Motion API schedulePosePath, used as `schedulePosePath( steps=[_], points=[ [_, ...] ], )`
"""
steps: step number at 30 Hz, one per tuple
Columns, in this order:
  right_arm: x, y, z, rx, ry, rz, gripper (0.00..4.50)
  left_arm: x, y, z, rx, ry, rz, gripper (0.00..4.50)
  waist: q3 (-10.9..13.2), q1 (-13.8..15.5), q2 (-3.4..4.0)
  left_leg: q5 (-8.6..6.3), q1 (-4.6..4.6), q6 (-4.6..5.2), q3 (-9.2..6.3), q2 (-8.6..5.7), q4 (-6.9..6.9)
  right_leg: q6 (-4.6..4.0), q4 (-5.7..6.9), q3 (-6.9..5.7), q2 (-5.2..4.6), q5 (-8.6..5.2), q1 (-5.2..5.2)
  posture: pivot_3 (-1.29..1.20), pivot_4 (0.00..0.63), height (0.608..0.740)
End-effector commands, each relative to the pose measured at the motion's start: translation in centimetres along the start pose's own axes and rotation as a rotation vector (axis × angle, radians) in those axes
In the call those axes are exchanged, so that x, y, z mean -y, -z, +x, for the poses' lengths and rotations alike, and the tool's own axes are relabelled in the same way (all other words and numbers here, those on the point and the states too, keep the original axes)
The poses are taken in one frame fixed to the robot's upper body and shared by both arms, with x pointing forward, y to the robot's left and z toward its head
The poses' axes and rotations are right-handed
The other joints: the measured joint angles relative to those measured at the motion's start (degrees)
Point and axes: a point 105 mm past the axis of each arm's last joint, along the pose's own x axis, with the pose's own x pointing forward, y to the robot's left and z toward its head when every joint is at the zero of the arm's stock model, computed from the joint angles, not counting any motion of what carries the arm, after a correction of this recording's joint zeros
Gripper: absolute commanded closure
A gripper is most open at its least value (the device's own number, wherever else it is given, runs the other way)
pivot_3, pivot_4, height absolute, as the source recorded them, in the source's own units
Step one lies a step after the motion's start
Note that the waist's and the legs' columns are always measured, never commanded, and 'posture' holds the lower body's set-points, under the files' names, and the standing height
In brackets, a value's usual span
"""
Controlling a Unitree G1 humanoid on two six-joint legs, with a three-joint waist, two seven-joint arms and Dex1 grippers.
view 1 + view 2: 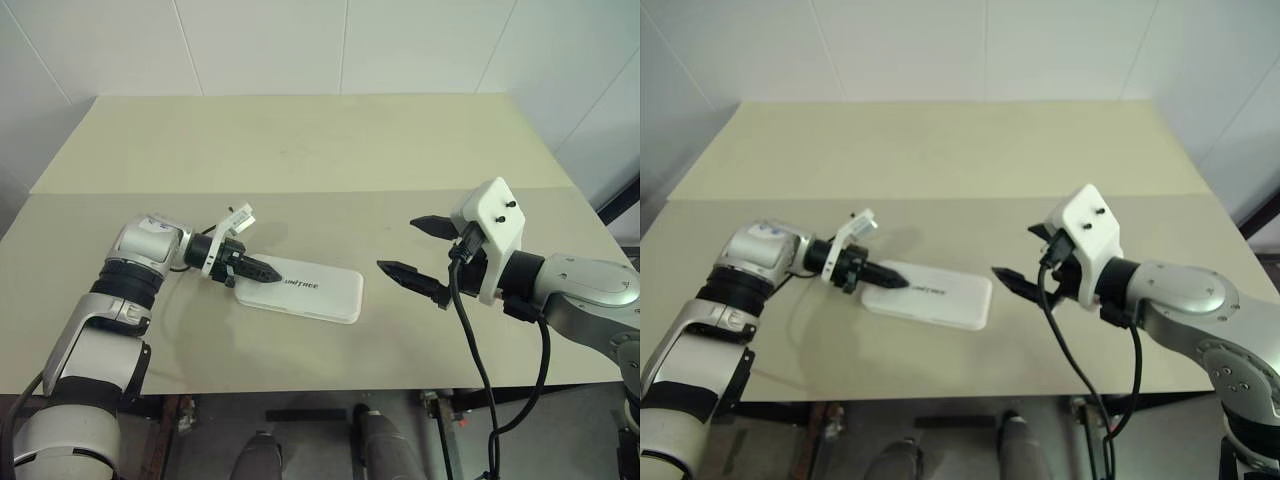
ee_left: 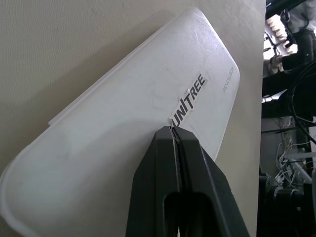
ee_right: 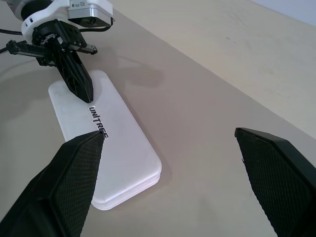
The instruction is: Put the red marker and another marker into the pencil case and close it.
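closed pencil case [image 1: 305,291] lies alone on the table [image 1: 300,150] (lid on top).

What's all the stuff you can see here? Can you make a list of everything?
pencil case: one, white with dark lettering on the lid, lying flat and closed near the front edge of the table, toward the robot's left.
table: one, pale beige, reaching back to the wall.
wall: one, white panels, behind the table.
cable: one, black, hanging down from the right arm.
left gripper: one, black fingers shut, tip over the lid of the pencil case at its left end, by the lettering.
right gripper: one, black fingers open wide, held above the table to the right of the pencil case, holding nothing.
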Motion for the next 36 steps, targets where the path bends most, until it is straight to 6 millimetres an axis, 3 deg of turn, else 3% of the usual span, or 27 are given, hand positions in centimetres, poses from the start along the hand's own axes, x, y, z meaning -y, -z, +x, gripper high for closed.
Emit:
schedulePosePath(
  steps=[1,4,6,8,13,17,21,26,28,36],
  points=[
    [-0.2,-0.9,-0.6,0.028,0.015,-0.042,0.00,0.6,-2.4,-0.1,0.099,-0.052,0.118,4.48,0.0,0.0,-0.02,0.01,-0.02,0.01,-0.01,0.00,0.00,-0.01,0.00,0.00,0.00,0.01,0.00,0.00,0.150,0.740],
    [-0.2,-0.9,-0.4,0.029,0.006,-0.042,0.00,3.0,-7.0,-1.6,0.378,-0.076,0.420,4.48,0.0,0.0,-0.03,0.03,-0.11,-0.01,-0.03,0.00,-0.01,0.02,-0.03,0.00,0.01,0.05,-0.07,0.00,0.150,0.740],
    [-0.2,-0.9,-0.2,0.033,-0.002,-0.042,0.00,3.9,-8.9,-2.8,0.534,-0.138,0.543,4.48,0.0,0.0,-0.03,0.04,-0.10,-0.02,-0.04,0.01,-0.03,0.17,-0.01,-0.01,0.00,0.13,-0.23,0.00,0.150,0.740],
    [-0.2,-0.8,0.0,0.032,-0.013,-0.041,0.00,4.3,-9.4,-3.2,0.611,-0.174,0.613,4.48,0.0,0.0,-0.03,0.04,-0.10,-0.03,-0.03,0.01,-0.10,0.87,-0.01,-0.01,0.00,0.53,-0.30,0.00,0.150,0.740],
    [-0.8,-0.5,0.7,0.022,-0.095,-0.044,0.00,4.1,-8.6,-2.8,0.646,-0.209,0.705,4.48,0.0,0.0,-0.02,-0.02,-0.04,-0.03,0.00,0.01,-0.29,0.87,-0.13,-0.02,0.01,0.53,-0.30,0.00,0.150,0.740],
    [-1.3,0.0,1.6,0.002,-0.194,-0.061,0.00,4.5,-7.8,-2.6,0.669,-0.184,0.718,3.63,0.0,0.0,-0.02,-0.02,-0.11,-0.04,0.00,0.00,-0.16,0.87,-0.21,-0.01,-0.01,0.53,-0.28,0.00,0.150,0.740],
    [-1.1,0.4,1.9,-0.012,-0.247,-0.077,0.00,4.9,-7.3,-2.8,0.710,-0.168,0.744,2.27,0.0,0.0,-0.02,-0.03,-0.09,-0.04,0.01,0.00,-0.16,0.87,-0.21,-0.01,-0.01,0.53,-0.26,0.00,0.150,0.740],
    [-0.5,0.7,1.8,-0.034,-0.280,-0.080,0.00,6.7,-6.2,-4.9,0.821,-0.076,0.797,0.58,0.0,-0.1,-0.02,-0.03,-0.10,-0.04,0.00,0.00,-0.17,0.87,-0.21,-0.02,-0.01,0.53,-0.27,0.00,0.150,0.740],
    [-0.5,1.1,1.7,-0.050,-0.288,-0.073,0.00,6.7,-5.2,-5.1,0.782,-0.056,0.793,0.01,0.0,-0.1,-0.02,-0.03,-0.09,-0.04,0.01,0.01,-0.19,0.87,-0.15,-0.02,-0.01,0.53,-0.26,0.00,0.150,0.740],
    [-0.8,0.9,2.4,-0.050,-0.315,-0.094,0.00,6.2,-4.1,-5.8,0.744,-0.001,0.823,0.01,0.0,-0.1,-0.02,-0.03,-0.07,-0.04,0.01,0.00,-0.05,0.45,-0.24,-0.01,0.00,0.30,-0.27,0.00,0.150,0.740]
  ],
)
